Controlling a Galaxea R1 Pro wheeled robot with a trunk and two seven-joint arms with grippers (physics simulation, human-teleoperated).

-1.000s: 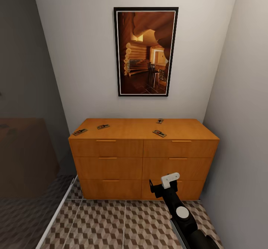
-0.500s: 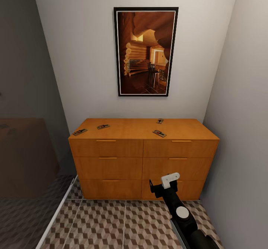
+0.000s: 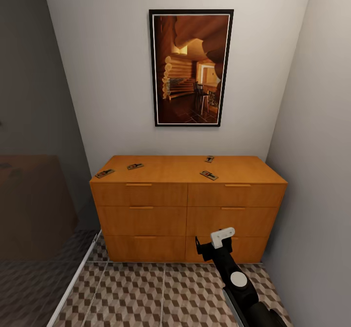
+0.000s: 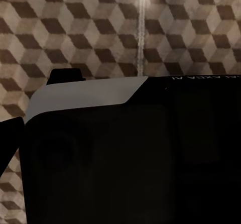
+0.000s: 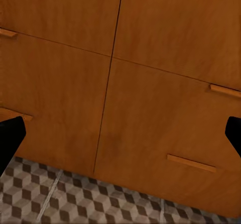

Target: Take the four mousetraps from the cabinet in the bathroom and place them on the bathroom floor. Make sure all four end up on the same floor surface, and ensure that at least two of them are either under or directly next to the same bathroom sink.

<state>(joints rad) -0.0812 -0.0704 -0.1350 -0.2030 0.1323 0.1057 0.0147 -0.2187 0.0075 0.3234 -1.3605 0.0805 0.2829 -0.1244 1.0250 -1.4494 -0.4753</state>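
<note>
Four mousetraps lie on top of the cabinet [image 3: 187, 205]: one at the left front corner [image 3: 105, 173], one just behind it [image 3: 135, 166], one at the back right [image 3: 209, 159] and one at the front right [image 3: 208, 174]. My right gripper [image 3: 204, 248] hangs low in front of the cabinet's bottom right drawers, well below the traps. In the right wrist view the gripper [image 5: 120, 136] is open and empty, its fingertips [image 5: 10, 139] at the frame's edges, facing the drawer fronts [image 5: 150, 113]. The left gripper's one visible finger [image 4: 9, 143] sits at the frame's edge over the bathroom floor [image 4: 100, 28].
A framed picture [image 3: 191, 67] hangs above the cabinet. A grey wall [image 3: 312, 171] closes the right side. A dark glass shower panel [image 3: 34, 171] bounds the left. Cube-patterned floor [image 3: 146, 293] lies between me and the cabinet. The robot's own dark body [image 4: 130, 158] shows in the left wrist view.
The right forearm has dipped very slightly. The mousetraps and the cabinet are as before.
</note>
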